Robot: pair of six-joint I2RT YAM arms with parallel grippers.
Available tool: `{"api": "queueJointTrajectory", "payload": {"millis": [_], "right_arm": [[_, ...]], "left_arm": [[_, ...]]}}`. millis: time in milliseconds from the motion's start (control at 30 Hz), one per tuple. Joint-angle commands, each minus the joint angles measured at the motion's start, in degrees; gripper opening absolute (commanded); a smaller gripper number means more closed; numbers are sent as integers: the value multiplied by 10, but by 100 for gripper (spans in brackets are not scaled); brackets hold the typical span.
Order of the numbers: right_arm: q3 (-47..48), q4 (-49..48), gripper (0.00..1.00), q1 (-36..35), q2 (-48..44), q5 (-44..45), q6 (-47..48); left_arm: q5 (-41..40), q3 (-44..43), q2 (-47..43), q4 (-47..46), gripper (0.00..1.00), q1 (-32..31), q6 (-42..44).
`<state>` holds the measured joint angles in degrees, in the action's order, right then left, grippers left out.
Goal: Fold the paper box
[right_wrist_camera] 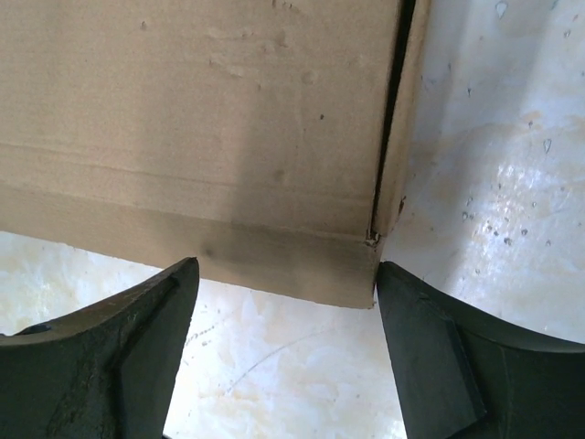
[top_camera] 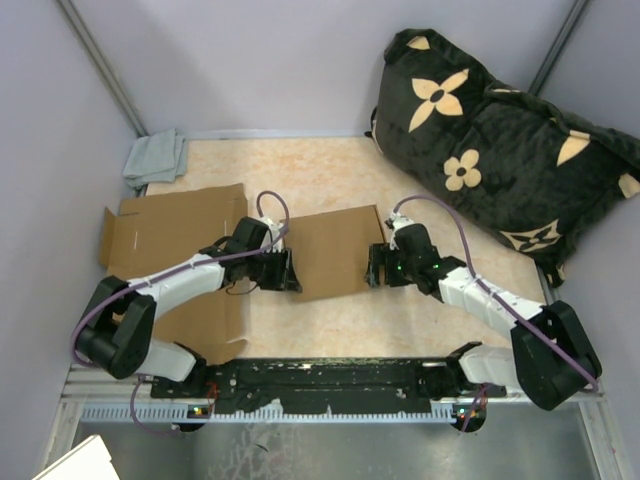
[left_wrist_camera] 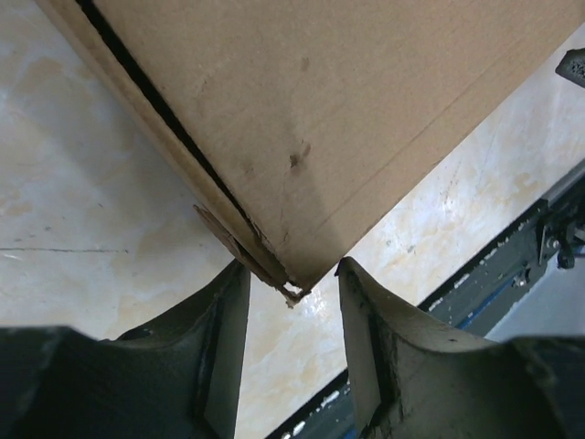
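1. The paper box (top_camera: 335, 250) lies flat in the middle of the surface (top_camera: 320, 175), between the two arms. A second cardboard sheet (top_camera: 175, 225) lies under the left arm, so take care not to confuse them.
2. Your left end effector (left_wrist_camera: 292, 270) is released. Its fingers (left_wrist_camera: 228, 320) stand on either side of the box's near left corner, with a small gap on each side, and nothing is grasped.
3. Your right end effector (right_wrist_camera: 288, 267) is also released, with the jaws wide. It waits just in front of the near edge on the right side, and the cardboard's corner is between its fingers.
4. I judge that the step in hand is to take both near corners. Push the left one deeper, so the pads meet the panel and not only the frayed tip of the corner.
5. Bring the right one forward to the same depth, then close both together, or the box may turn.
6. Lift slowly, because thin cardboard probably bends at its creases.
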<state>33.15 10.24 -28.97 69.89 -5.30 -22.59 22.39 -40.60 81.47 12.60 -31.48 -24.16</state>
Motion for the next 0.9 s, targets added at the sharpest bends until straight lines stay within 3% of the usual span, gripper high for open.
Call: {"api": "queueJointTrajectory", "payload": {"millis": [0, 300, 467, 700, 867], "right_arm": [[60, 68, 79, -3, -18, -38, -9], [100, 128, 79, -2, -12, -69, -17], [104, 144, 77, 3, -20, -74, -35], [86, 112, 67, 8, -24, -55, -89], [92, 102, 68, 21, -19, -67, -109]], "left_arm": [[67, -24, -22, 17, 47, -5, 6], [135, -19, -15, -2, 45, 2, 1], [162, -15, -21, -7, 42, 37, -1], [220, -18, -9, -43, 40, 102, -28], [236, -28, 15, -46, 40, 106, -28]]}}
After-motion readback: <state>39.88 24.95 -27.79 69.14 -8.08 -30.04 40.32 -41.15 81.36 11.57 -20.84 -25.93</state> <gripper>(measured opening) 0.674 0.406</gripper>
